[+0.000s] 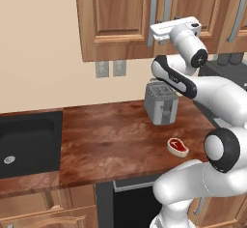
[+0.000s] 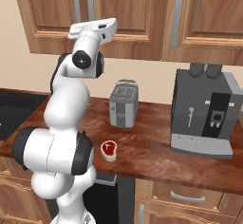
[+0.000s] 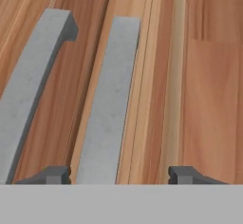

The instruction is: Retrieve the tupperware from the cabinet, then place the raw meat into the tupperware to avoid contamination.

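Observation:
The cabinet [image 1: 116,14] is a brown wooden wall unit with its doors closed, so the tupperware is hidden. My arm is raised, with the hand [image 1: 176,29] against the pair of grey bar handles [image 1: 167,5] where two doors meet. In the hand view my gripper [image 3: 118,175] is open. One grey handle [image 3: 111,99] lies between its fingertips [image 3: 185,174] without touching them, and the second handle [image 3: 33,90] lies outside to the left. The raw meat [image 1: 177,146], a small red steak with a cream rim, lies on the wooden counter [image 1: 111,140] below the arm.
A silver-grey toaster [image 1: 160,103] stands on the counter behind the meat. A dark coffee machine [image 2: 204,114] stands at the right. A black sink [image 1: 29,142] is set into the counter at the left. Wooden drawers run below the counter edge.

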Motion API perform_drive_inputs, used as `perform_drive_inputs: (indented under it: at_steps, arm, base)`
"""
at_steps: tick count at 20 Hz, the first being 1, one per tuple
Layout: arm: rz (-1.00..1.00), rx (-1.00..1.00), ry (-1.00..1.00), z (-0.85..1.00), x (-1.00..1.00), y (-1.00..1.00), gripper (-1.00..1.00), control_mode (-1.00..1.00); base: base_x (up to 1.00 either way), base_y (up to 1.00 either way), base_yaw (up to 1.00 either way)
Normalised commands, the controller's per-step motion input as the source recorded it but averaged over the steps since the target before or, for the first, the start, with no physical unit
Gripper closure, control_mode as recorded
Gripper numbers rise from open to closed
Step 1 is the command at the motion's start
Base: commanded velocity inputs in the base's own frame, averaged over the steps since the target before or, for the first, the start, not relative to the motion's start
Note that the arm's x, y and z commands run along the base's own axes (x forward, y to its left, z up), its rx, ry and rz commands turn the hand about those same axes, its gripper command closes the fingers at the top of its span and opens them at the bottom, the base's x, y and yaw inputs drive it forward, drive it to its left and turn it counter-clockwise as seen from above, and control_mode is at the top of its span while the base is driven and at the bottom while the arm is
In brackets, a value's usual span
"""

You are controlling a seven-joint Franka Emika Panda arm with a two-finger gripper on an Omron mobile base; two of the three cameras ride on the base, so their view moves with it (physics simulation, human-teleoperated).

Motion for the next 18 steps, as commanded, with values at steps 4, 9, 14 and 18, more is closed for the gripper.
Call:
perform_drive_inputs:
  at_steps: [4, 9, 14, 18]
  arm:
    - [0.00, 0.00, 0.00, 0.00, 0.17, 0.00, 1.00, -1.00]
    - [0.00, 0.00, 0.00, 0.00, 0.13, 0.01, 1.00, -1.00]
    - [0.00, 0.00, 0.00, 0.00, 0.11, 0.04, 1.00, -1.00]
    - [0.00, 0.00, 0.00, 0.00, 0.01, 0.13, 1.00, -1.00]
  base:
    - [0.00, 0.00, 0.00]
    - [0.00, 0.00, 0.00]
    - [0.00, 0.00, 0.00]
    - [0.00, 0.00, 0.00]
